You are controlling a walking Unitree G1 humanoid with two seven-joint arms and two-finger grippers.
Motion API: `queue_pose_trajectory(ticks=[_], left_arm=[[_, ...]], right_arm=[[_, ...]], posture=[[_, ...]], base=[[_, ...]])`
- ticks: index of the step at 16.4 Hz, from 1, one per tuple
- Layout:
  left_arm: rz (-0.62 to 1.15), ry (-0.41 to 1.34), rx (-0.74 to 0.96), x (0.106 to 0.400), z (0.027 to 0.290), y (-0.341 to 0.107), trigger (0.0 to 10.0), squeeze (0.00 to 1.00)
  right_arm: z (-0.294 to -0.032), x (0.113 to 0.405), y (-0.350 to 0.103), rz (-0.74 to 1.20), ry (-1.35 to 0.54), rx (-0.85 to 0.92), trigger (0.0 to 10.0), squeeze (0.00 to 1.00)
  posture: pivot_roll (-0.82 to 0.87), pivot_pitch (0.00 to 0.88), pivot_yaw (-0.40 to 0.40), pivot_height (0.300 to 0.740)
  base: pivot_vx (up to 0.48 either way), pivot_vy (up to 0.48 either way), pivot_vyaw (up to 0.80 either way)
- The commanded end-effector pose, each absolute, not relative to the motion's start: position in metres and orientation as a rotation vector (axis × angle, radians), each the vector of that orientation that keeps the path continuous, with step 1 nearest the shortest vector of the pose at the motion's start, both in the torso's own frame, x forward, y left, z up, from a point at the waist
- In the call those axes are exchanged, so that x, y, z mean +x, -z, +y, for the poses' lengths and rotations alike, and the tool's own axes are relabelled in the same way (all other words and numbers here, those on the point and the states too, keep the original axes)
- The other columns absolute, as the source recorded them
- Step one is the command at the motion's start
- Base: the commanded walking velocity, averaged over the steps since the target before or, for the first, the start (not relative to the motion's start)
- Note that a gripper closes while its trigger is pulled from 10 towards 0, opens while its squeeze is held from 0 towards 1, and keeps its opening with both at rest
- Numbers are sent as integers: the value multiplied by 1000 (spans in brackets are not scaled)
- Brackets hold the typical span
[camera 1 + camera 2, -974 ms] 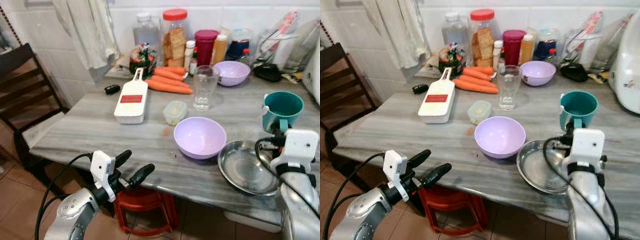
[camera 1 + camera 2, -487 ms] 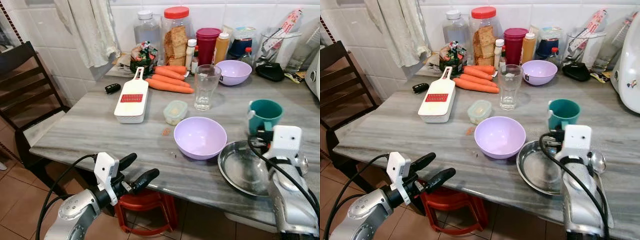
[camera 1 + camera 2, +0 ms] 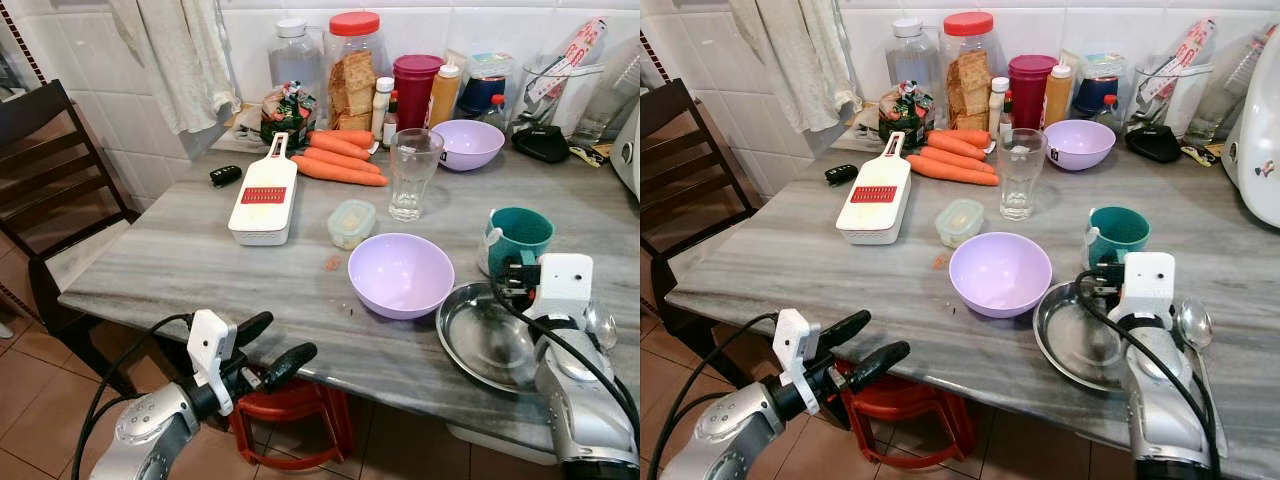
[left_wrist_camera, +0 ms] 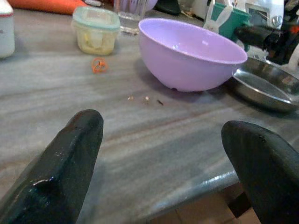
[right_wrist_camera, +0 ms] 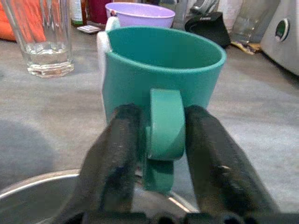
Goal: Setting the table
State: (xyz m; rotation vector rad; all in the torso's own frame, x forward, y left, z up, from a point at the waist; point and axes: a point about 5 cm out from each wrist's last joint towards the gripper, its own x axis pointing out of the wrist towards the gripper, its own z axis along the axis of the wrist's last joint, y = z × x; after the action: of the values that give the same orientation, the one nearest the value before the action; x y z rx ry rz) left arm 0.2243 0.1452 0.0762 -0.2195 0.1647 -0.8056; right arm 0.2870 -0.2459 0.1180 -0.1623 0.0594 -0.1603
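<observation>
A teal mug point(image 3: 520, 232) with a white rabbit figure on its side stays upright at the far rim of the steel plate point(image 3: 478, 345). My right gripper point(image 5: 163, 140) is shut on the mug's handle, one black finger point(image 5: 117, 154) on each side. A light purple bowl point(image 3: 400, 272) stands just left of the plate. A spoon point(image 3: 1193, 325) lies to the right of the plate. My left gripper point(image 3: 272, 345) is open and holds nothing, low in front of the table's near edge point(image 4: 187, 196).
Further back stand a drinking glass point(image 3: 412, 175), a small lidded container point(image 3: 351, 223), a white slicer point(image 3: 265, 195), carrots point(image 3: 340, 160), a second purple bowl point(image 3: 468, 143) and several jars by the wall. A dark chair point(image 3: 50, 170) is at left, a red stool point(image 3: 300, 420) under the table.
My right gripper has carried the teal mug leftward and nearer, up to the steel plate's far rim. The left arm has barely moved.
</observation>
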Motion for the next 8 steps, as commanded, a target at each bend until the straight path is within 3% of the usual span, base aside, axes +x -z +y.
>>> queue_pose_trajectory(ticks=[1, 8], left_arm=[[172, 799, -193, 225, 152, -74, 10000, 0], [174, 808, -180, 229, 158, -70, 10000, 0]], right_arm=[[-249, 286, -118, 55, 173, -180, 10000, 1000], [-260, 278, -119, 50, 247, -243, 10000, 1000]], posture=[[-54, 0, 71, 740], [-56, 0, 78, 740]], base=[[0, 0, 0], [0, 0, 0]])
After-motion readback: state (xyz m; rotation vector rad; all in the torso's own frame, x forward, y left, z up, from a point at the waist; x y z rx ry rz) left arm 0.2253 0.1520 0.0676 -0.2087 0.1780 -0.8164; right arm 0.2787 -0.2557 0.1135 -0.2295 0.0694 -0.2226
